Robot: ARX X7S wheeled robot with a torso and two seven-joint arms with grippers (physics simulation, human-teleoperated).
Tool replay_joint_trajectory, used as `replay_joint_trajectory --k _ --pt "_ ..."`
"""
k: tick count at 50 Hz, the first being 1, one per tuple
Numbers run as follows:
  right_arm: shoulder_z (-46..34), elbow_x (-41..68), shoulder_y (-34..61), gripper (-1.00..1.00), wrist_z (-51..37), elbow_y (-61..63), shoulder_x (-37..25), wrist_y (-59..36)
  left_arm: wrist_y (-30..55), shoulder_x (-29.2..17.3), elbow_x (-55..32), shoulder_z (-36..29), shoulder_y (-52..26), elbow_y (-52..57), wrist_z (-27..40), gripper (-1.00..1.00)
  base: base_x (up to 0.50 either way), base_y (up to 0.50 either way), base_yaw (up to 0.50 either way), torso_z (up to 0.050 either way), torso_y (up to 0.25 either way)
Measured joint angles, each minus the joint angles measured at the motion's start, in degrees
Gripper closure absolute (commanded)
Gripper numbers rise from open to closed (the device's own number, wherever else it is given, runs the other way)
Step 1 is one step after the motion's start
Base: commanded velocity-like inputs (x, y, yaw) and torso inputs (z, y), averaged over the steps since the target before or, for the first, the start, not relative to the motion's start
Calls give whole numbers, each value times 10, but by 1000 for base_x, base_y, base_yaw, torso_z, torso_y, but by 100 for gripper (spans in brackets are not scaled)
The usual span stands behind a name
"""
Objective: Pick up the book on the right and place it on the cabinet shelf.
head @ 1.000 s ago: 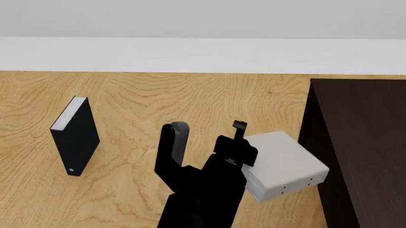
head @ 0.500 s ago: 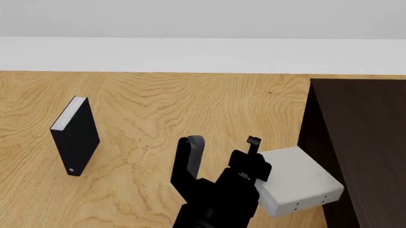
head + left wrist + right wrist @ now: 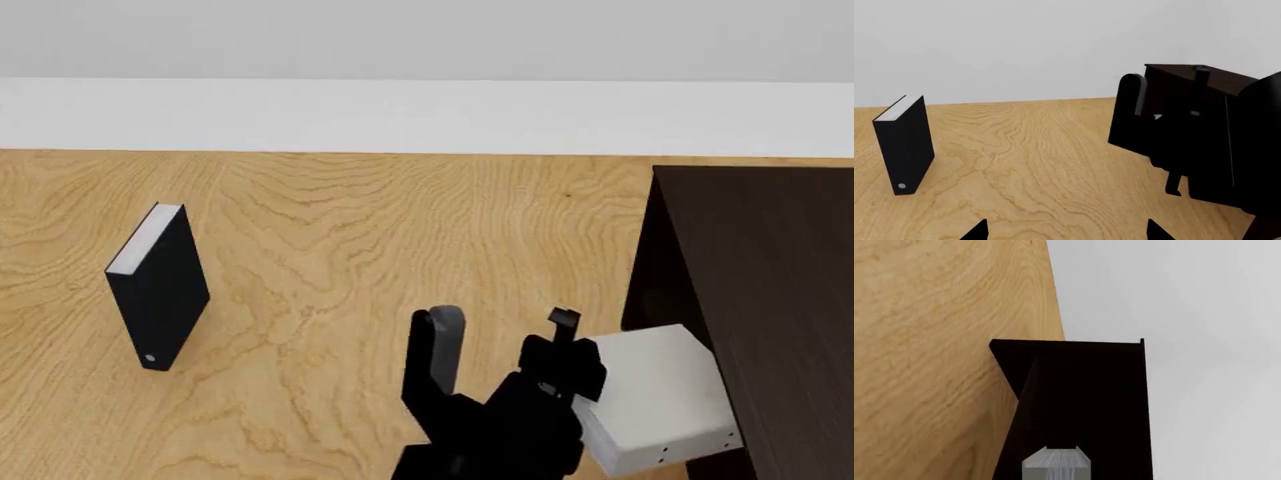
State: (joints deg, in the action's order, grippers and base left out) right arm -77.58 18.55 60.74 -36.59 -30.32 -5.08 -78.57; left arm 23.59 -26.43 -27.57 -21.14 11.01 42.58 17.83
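Grey book (image 3: 661,398) sits clamped in my right gripper (image 3: 534,375), tilted, its far edge against the dark cabinet (image 3: 774,300) just beyond the fingers. Left gripper: open and empty.

Book (image 3: 657,398) now apparently nearer cabinet (image 3: 781,300).

On the desk (image 3: 334,220), the thinner book (image 3: 158,290) stands upright near the left edge, well apart from the book (image 3: 661,410), which sits beside the right gripper (image 3: 501,335) at the front, its far side touching the cabinet (image 3: 774,300) at the right edge.
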Motion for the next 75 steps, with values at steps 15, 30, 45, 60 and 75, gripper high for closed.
replay_joint_trajectory --k 15,30,45,60,75 --pt "-2 -18 -4 100 -17 -60 6 6 -2 -3 -3 0 0 2 2 -100 0 0 0 0 1" --pt "-11 -26 -6 100 -11 -134 20 36 -6 -6 -4 0 2 4 5 -100 0 0 0 0 1" --pt "-20 -27 -13 100 -3 -220 39 85 -9 -8 -4 -2 2 4 7 -100 0 0 0 1 1" --pt "-46 21 -22 100 -5 -271 49 135 -9 -9 -4 -6 2 4 10 -100 0 0 0 0 1" --pt "-65 35 -28 100 -12 -294 51 158 -7 -11 -5 -9 1 4 13 -100 0 0 0 0 1"
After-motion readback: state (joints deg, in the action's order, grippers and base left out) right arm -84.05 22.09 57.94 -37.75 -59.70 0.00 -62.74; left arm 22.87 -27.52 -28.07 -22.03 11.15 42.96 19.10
